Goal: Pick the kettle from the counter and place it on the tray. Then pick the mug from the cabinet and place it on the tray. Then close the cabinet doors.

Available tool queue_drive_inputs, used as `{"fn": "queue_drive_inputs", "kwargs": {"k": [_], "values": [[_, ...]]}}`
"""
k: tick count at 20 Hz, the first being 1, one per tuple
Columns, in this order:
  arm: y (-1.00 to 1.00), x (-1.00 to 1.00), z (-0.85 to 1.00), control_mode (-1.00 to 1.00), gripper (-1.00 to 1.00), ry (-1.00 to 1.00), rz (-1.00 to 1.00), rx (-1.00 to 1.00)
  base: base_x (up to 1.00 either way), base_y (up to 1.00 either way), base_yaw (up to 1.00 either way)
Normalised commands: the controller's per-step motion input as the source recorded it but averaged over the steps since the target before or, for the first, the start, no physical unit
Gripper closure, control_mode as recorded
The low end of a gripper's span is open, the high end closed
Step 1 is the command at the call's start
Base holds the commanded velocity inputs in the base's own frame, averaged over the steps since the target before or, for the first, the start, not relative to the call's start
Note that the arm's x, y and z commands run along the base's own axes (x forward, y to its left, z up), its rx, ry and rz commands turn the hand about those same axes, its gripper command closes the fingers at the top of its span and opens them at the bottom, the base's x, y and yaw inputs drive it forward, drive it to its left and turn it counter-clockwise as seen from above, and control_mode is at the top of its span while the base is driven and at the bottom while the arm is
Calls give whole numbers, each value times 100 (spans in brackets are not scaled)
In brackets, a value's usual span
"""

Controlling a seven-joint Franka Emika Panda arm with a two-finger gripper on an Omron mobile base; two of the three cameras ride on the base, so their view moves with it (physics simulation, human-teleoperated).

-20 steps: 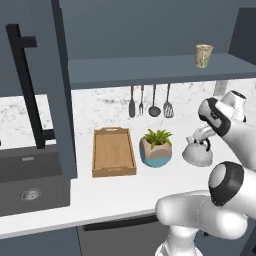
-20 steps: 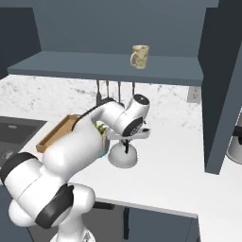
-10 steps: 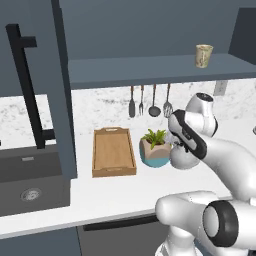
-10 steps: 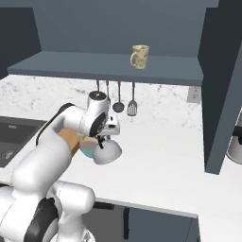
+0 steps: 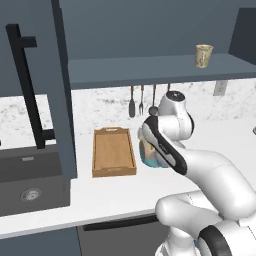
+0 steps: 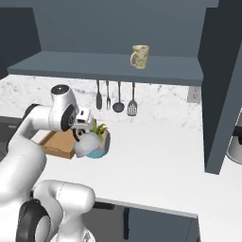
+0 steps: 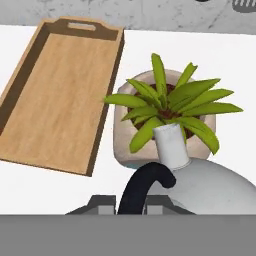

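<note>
The hand (image 6: 81, 133) holds the kettle (image 7: 200, 185) by its black arched handle, carrying it low, just in front of the plant pot (image 7: 165, 120), on its way left toward the tray (image 7: 55, 95). The tray lies bare on the bench (image 6: 156, 165). The mug (image 6: 140, 56) waits on the cabinet (image 5: 150, 70) shelf, doors open.

The white arm is reaching forward and bending down at the wrist, its last link slanting toward the lower left in the left base view. The gripper (image 6: 84, 137) is pointing downward beneath the round wrist joint, with the kettle (image 6: 85, 145) hanging just under it. Its jaws are pinching the kettle's black handle (image 7: 145, 187), the two tips sitting either side of the arch.
</note>
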Motion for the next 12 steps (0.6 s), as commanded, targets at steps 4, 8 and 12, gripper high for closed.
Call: {"fn": "queue_drive_inputs", "kwargs": {"k": [4, 8, 12], "values": [[54, 0, 40, -100, 100, -4, -15, 0, 0, 0, 0], [47, 0, 31, -100, 100, -3, -16, 1, 0, 0, 0], [32, 0, 13, -100, 100, -2, -17, 4, 0, 0, 0]]}}
